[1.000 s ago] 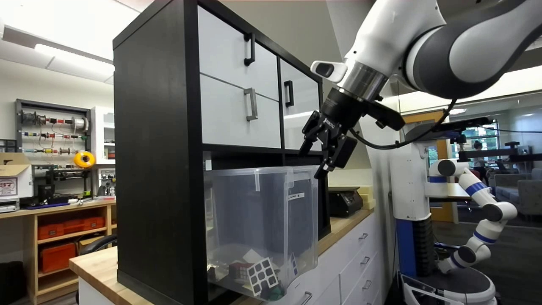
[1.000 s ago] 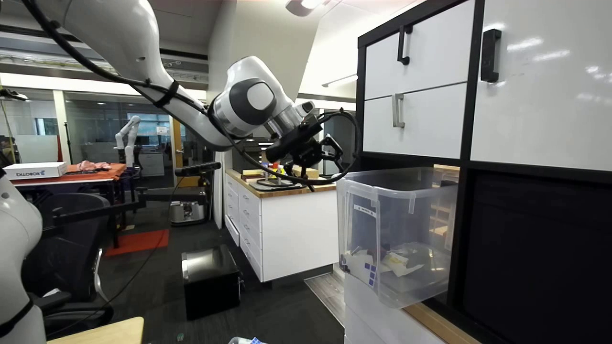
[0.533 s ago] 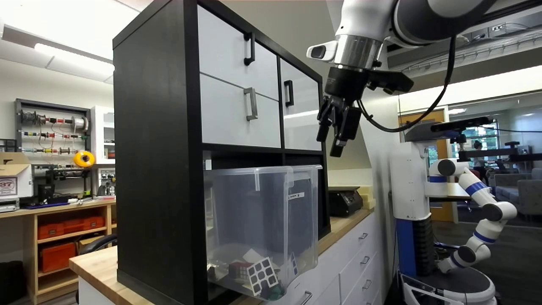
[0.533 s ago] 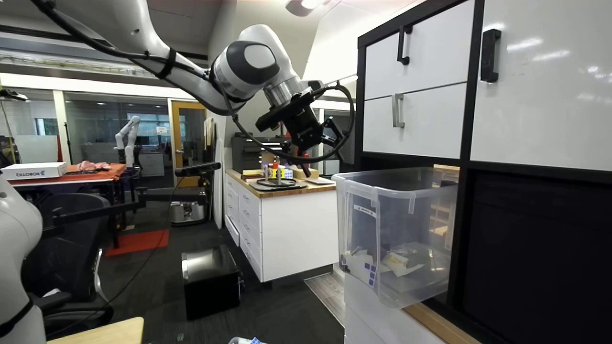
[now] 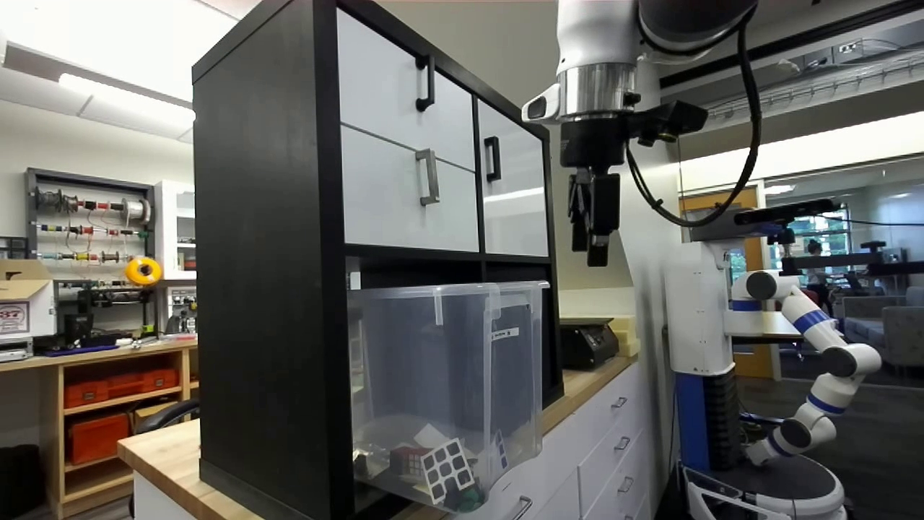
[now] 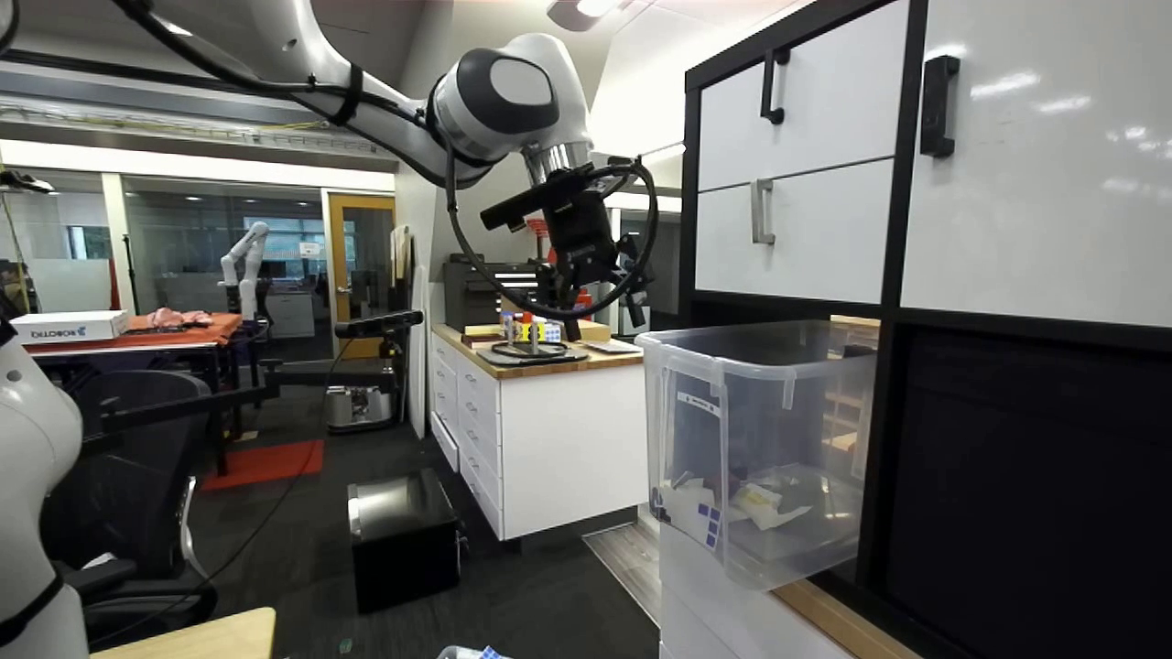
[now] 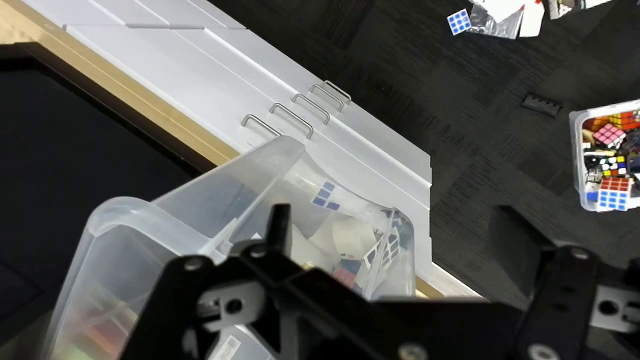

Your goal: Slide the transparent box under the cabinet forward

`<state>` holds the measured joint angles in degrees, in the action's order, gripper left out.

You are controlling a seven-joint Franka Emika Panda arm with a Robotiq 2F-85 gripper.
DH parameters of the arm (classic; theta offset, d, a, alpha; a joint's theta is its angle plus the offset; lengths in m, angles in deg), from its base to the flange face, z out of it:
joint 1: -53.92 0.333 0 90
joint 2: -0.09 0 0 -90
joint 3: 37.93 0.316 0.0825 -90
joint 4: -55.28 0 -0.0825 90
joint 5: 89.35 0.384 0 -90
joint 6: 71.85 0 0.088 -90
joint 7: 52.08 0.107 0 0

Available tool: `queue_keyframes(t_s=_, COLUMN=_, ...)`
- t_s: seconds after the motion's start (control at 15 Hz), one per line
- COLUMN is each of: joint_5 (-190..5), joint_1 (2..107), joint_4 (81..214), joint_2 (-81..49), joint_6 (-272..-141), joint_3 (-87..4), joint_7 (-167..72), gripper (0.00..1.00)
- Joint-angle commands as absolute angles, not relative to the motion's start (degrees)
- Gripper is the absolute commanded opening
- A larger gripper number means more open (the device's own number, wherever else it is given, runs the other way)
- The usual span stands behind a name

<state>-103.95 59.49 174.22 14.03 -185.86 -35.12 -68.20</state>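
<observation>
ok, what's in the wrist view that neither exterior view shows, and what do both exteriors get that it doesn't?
Wrist view only: a dark toothed strip on the floor and a pink-faced cube in a clear bin there.

Exterior views only: the white drawer fronts in the cabinet above the transparent box, and the arm's white links.

Shared: that box, the open gripper and the low white drawers below.

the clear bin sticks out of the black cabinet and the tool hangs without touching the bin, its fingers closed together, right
Not quite: the tool is not closed; the wrist view shows its fingers spread wide apart. The rest holds: the clear bin sticks out of the black cabinet, and the tool hangs without touching the bin.
</observation>
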Motion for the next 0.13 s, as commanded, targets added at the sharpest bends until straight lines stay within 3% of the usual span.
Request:
queue_keyframes(t_s=0.0, joint_5=-103.9, joint_1=59.1, joint_4=173.8, joint_2=13.7, joint_6=-185.7, joint_3=-34.8, joint_7=-67.3, gripper=1.0)
queue_keyframes(t_s=0.07, joint_5=-103.9, joint_1=59.0, joint_4=173.7, joint_2=13.5, joint_6=-185.7, joint_3=-34.8, joint_7=-66.8, gripper=1.0)
